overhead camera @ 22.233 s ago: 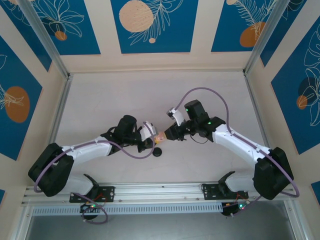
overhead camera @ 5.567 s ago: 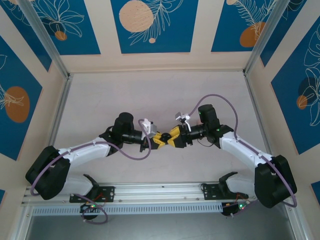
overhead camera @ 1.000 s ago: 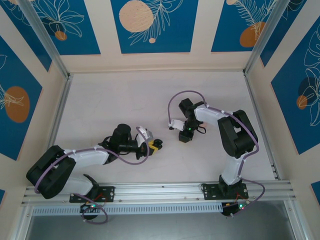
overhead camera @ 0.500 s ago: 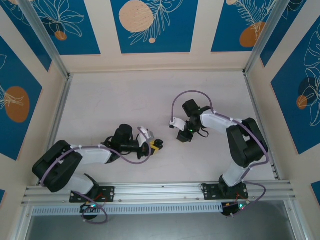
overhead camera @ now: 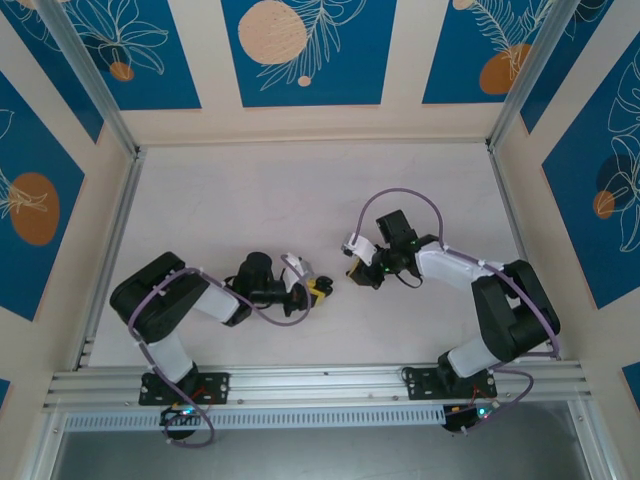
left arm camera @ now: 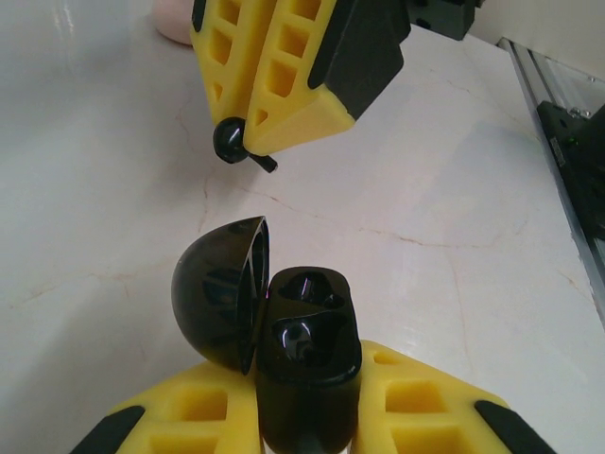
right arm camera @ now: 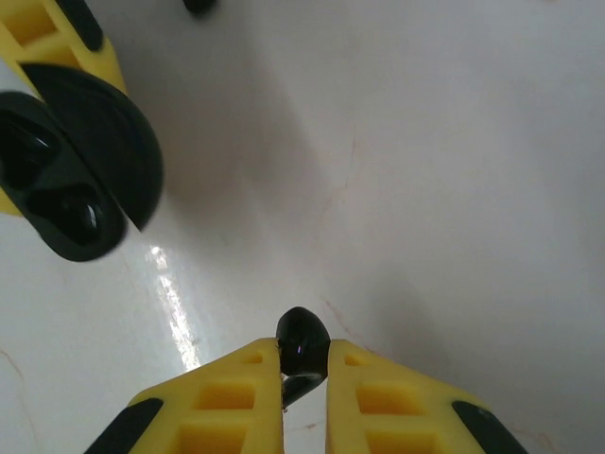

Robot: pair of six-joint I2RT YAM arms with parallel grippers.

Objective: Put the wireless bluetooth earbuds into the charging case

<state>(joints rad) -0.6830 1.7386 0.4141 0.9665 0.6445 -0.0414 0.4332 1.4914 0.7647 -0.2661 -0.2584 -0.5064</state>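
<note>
Surface point(overhead camera: 250, 200): pale, marbled; carries both arms' work zone near its middle.
Left arm point(overhead camera: 190, 295): folded low, reaching rightward toward the centre of the surface.
Right arm point(overhead camera: 470, 275): bent at the elbow, reaching leftward to face the left arm.
Left claw point(left arm camera: 307, 397): yellow fingers clenched on the black charging case, gripping its lower body from both sides; seen from above at point(overhead camera: 318, 291).
Right claw point(right arm camera: 304, 378): yellow fingers clenched on a black earbud, pinched at their tips; seen from above at point(overhead camera: 352, 272), near the left claw but apart from it.
Black charging case point(left arm camera: 302, 340): held in the left claw, off the surface, lid open; two glossy wells visible inside. In the right wrist view it sits at upper left point(right arm camera: 76, 180).
Case lid point(left arm camera: 222, 303): domed, hinged open to one side of the body.
Pale pink item point(left arm camera: 175, 19): rounded, resting on the surface behind the right claw, cut by the frame edge; identity cannot be told.
Black earbud point(right arm camera: 302, 342): round head protruding past the right claw's fingertips, stem between them; in the left wrist view point(left arm camera: 232, 140) it is opposite the open case, with clear space between.
</note>
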